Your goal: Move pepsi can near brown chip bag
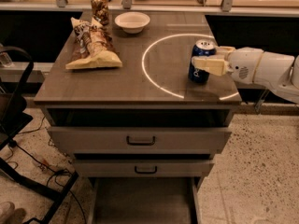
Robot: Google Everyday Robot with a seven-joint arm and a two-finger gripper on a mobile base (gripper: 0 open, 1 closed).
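Observation:
The pepsi can (201,71), blue with a silver top, stands upright on the wooden table, inside the right part of a white circle line (154,41). My gripper (206,57) reaches in from the right and straddles the can, closing on it: the near finger (210,65) crosses the can's front and the far finger (226,50) is behind it. The brown chip bag (93,45), crinkled with a pale yellow end, lies at the table's back left, well apart from the can.
A white bowl (132,21) and a brownish patterned can (99,7) stand at the table's back edge near the bag. Drawers (140,139) sit below the tabletop. A black chair frame (18,125) and cables are at the left on the floor.

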